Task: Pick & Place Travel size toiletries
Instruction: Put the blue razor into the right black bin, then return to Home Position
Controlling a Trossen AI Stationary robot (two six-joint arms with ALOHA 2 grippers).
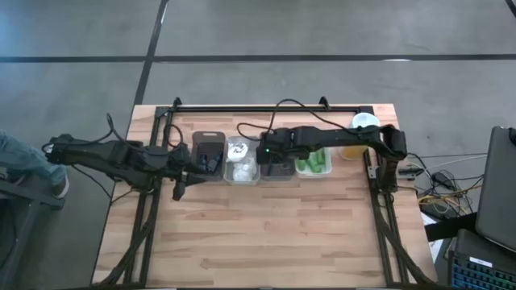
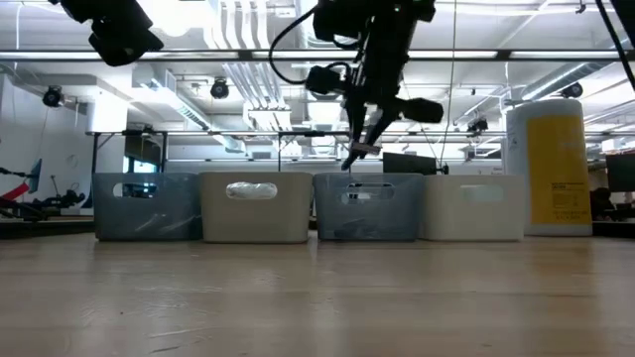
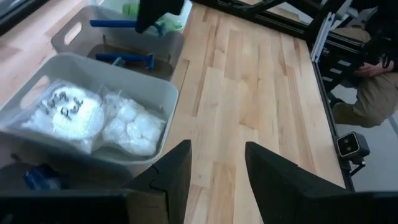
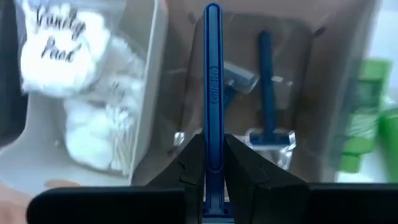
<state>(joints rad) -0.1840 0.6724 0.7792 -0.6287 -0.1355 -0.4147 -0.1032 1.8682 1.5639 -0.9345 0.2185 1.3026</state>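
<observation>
Nearest the lens, the right gripper (image 4: 212, 163) is clamped on a blue razor (image 4: 212, 93), held above the grey bin (image 4: 298, 37) where more razors (image 4: 267, 93) lie. Left to right on the table: the left gripper (image 1: 179, 187) hangs beside the row with fingers apart, holding nothing; dark bin (image 1: 208, 153); white bin (image 1: 241, 160) of wrapped packets (image 3: 99, 118); green bottles (image 1: 313, 162); yellow canister (image 2: 557, 169)
</observation>
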